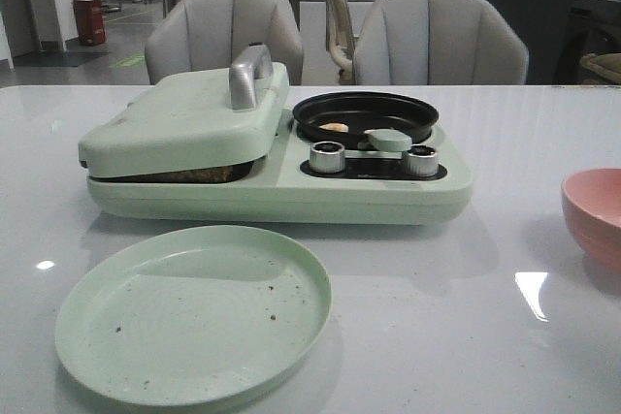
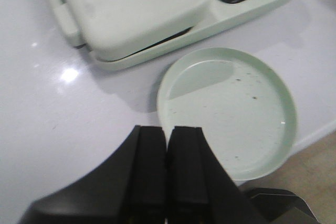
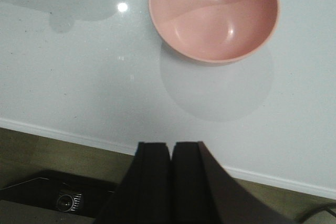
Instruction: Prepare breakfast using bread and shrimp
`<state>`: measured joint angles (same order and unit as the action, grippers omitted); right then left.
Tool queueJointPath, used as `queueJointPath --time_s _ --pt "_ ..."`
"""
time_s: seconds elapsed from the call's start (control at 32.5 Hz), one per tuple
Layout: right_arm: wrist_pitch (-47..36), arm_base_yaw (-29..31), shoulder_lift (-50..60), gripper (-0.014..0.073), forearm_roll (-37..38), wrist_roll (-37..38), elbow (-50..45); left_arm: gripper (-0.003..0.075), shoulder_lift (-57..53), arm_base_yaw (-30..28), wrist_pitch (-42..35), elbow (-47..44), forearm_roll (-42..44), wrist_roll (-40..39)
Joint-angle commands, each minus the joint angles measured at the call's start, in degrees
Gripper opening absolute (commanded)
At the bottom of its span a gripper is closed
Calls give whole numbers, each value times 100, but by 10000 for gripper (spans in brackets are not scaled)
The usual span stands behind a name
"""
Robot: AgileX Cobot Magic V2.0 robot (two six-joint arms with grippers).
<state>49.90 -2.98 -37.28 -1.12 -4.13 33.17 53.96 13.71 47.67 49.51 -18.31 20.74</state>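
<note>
The pale green breakfast machine (image 1: 291,191) stands mid-table with its left lid (image 1: 184,123) closed. A brown strip (image 1: 199,175) shows in the gap under the lid; I cannot tell if it is the bread, and no slices show. A small pale orange shrimp piece (image 1: 334,127) lies in the black pan (image 1: 367,113) on the machine's right side. Neither gripper shows in the front view. My left gripper (image 2: 167,129) is shut and empty, above the table beside the empty green plate (image 2: 226,108). My right gripper (image 3: 171,144) is shut and empty, over the table's front edge.
The green plate (image 1: 194,312) carries only crumbs and sits in front of the machine. A pink bowl (image 1: 594,212) stands at the right, empty in the right wrist view (image 3: 212,17). Two silver knobs (image 1: 328,156) and a round pale green knob (image 1: 390,140) sit by the pan. Chairs stand behind the table.
</note>
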Motion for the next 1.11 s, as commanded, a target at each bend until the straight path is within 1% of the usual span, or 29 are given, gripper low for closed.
queueJointPath --time_s 0.0,0.09,0.71,0.77,0.83,0.92,1.08 --pt "-369 -4 18 45 -28 -10 144 101 -86 -97 -434 146 876 -1260" --pt "-360 -4 18 45 -28 -10 144 101 -86 -103 -417 146 1065 -1343" --pt "-360 -4 18 45 -28 -10 144 101 -86 -103 -487 146 1074 -1343" --pt "-360 -4 18 45 -28 -10 144 101 -160 -87 -515 146 1218 -1343" --pt "-354 -4 18 45 -28 -10 144 101 -345 -105 -757 82 1646 -1333" --pt "-354 -4 18 45 -28 -10 144 101 -720 -165 -1124 -188 1961 -1333" --pt "-354 -4 18 45 -28 -10 144 101 -1612 -434 -2014 -956 2038 -1333"
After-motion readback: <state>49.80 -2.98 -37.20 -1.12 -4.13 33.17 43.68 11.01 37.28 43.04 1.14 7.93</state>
